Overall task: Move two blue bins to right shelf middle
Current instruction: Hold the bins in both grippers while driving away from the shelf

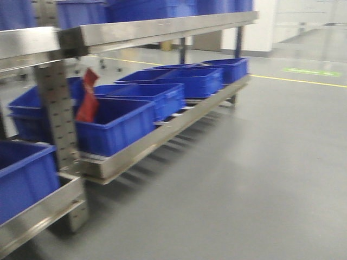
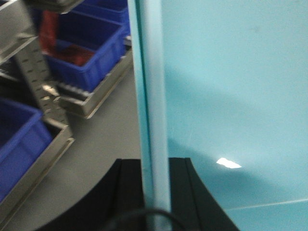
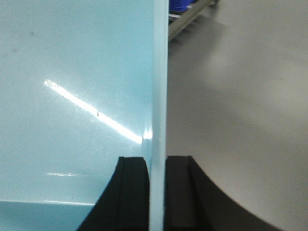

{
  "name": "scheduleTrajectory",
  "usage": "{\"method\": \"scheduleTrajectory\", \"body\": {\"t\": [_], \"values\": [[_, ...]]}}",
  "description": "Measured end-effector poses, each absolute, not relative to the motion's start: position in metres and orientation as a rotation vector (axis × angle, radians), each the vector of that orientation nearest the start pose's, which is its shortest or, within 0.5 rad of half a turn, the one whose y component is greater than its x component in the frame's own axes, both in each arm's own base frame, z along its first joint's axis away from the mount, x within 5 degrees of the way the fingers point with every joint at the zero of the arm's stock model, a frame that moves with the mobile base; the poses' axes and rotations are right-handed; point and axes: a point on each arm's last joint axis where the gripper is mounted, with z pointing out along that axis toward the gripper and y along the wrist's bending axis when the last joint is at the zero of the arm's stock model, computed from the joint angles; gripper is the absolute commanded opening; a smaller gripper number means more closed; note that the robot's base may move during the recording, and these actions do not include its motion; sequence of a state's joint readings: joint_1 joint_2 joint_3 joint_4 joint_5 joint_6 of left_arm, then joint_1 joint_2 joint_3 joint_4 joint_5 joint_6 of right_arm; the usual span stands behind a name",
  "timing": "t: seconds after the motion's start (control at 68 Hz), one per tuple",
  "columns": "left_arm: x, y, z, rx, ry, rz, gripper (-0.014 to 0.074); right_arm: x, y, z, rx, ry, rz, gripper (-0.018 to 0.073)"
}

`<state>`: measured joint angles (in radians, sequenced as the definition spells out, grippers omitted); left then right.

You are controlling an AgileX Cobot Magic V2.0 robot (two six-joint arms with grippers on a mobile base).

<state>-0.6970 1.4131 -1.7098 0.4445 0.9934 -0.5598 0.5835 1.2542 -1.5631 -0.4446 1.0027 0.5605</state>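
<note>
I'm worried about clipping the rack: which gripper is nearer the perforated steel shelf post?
Left. The left gripper, shut on the rim of a pale blue bin, has the post close beside it; the right gripper, clamping a pale blue wall, faces mostly floor.

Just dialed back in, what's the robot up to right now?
The robot holds a pale cyan bin with both arms. The left gripper is clamped over one wall and the right gripper over another, a finger on each side. Whether a second bin is nested inside cannot be told. The front view shows a steel shelf rack whose lower level carries dark blue bins, one holding a red item. The cyan bin is not on a shelf yet.
</note>
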Motion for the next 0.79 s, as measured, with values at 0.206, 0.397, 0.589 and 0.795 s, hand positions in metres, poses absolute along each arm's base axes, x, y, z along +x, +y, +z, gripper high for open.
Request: {"method": "scheduleTrajectory", "body": {"t": [0.206, 0.397, 0.589, 0.795], "values": [[0.2433, -0.1609, 0.477, 0.195, 2.089, -0.213, -0.0111, 0.2214, 0.1066, 0.4753, -0.07, 2.09, 0.145, -0.0167], [0.2433, -0.1609, 0.477, 0.195, 2.089, -0.213, -0.0111, 0.2214, 0.1066, 0.4753, -0.07, 2.09, 0.145, -0.0167], [0.2433, -0.1609, 0.477, 0.195, 2.089, -0.213, -0.0111, 0.2214, 0.1066, 0.4753, -0.07, 2.09, 0.145, -0.0167], [0.2433, -0.1609, 0.477, 0.195, 2.089, -0.213, -0.0111, 0.2214, 0.1066, 0.4753, -0.07, 2.09, 0.145, -0.0167]]}}
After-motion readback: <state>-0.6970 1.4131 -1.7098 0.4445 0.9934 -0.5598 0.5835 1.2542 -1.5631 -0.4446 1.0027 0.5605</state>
